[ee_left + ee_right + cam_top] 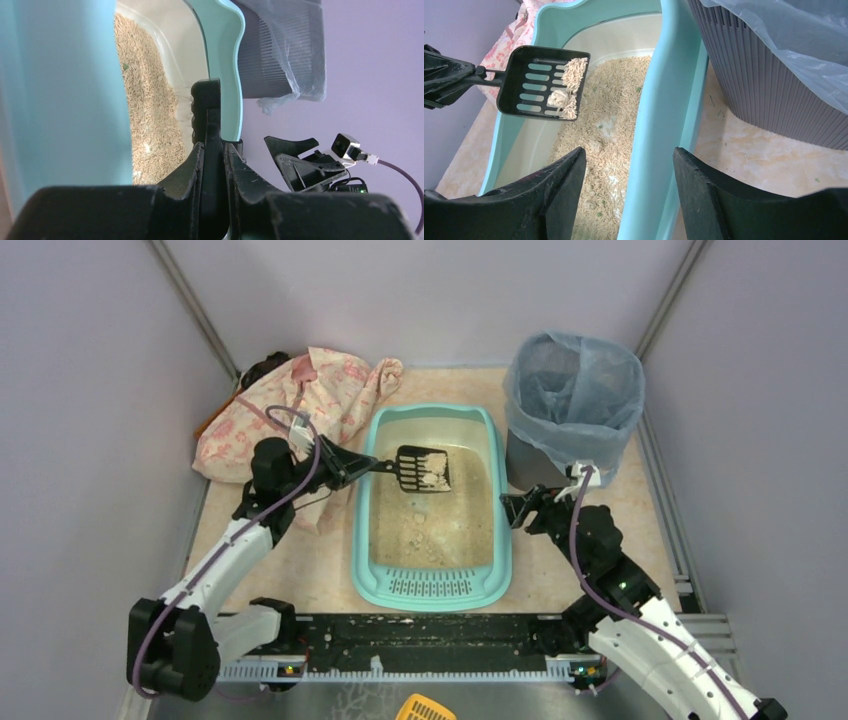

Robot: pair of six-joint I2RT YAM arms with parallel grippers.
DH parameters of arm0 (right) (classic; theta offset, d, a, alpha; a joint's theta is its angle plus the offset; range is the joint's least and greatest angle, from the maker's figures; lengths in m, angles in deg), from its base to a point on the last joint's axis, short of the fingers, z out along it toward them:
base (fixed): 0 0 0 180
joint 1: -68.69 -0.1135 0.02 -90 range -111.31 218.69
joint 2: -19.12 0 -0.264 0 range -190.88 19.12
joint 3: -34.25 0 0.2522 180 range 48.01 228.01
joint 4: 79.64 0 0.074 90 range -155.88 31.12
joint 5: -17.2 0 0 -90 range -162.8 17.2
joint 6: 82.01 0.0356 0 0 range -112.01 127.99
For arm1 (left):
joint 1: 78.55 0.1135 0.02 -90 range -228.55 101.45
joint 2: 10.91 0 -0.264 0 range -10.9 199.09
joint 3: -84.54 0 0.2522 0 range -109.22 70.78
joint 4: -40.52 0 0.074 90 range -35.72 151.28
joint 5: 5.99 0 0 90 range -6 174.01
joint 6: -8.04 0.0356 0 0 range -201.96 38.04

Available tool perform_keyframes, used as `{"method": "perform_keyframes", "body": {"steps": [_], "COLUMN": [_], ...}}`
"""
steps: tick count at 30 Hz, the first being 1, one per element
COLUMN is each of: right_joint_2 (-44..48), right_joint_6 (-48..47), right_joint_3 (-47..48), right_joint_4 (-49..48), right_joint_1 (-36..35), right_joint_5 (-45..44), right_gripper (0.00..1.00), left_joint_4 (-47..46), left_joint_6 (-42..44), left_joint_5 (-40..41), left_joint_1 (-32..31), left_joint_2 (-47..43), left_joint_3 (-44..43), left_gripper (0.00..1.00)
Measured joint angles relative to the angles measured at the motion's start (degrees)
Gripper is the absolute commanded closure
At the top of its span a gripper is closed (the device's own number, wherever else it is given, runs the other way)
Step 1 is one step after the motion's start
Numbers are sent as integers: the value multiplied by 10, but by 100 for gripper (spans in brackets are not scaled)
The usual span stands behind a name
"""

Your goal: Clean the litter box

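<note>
left hand (366, 468) clenched on the handle of a black slotted scoop (424, 470); in the left wrist view its fingers (192, 165) press the handle between them, edge-on. scoop blade sits roughly level over the far half of the litter box (358, 530), raised off the litter (430, 530). blade carries beige granules and a whitish clump, heaped toward its right side (566, 95).

right hand (515, 508) released, jaws spread wide, just beside the box's right rim, between box and grey bin (530, 465). in the right wrist view the right wall of the box (674, 110) runs between the jaws; cannot tell if there is contact.

litter box lies mid-surface (310, 570), slotted grille (432, 585) at the near end. bin with blue bag (573, 380) stands at the far right of the box. pink patterned cloth (300, 405) is bunched at the far left.
</note>
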Motion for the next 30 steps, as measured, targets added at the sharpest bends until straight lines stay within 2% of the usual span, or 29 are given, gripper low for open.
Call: {"method": "perform_keyframes", "body": {"steps": [4, 11, 20, 23, 30], "right_joint_2": [-4, -14, -11, -12, -10], "right_joint_6": [0, 3, 4, 5, 5], "right_joint_3": [0, -3, -5, -8, -12], "right_joint_4": [-9, -19, -18, -19, -18], "right_joint_1": [0, 0, 0, 0, 0], "right_joint_5": [2, 7, 5, 5, 5], "right_gripper": [35, 35, 35, 35, 35], "left_joint_4": [-29, -132, -106, -92, -82], "left_joint_6": [-23, -98, -92, -84, -106], "left_joint_5": [-43, -102, -92, -93, -91], "left_joint_1": [43, 52, 55, 73, 85], "left_joint_2": [0, 53, -5, -22, -56], "left_joint_3": [25, 93, 79, 71, 106], "left_gripper": [100, 100, 100, 100, 100]}}
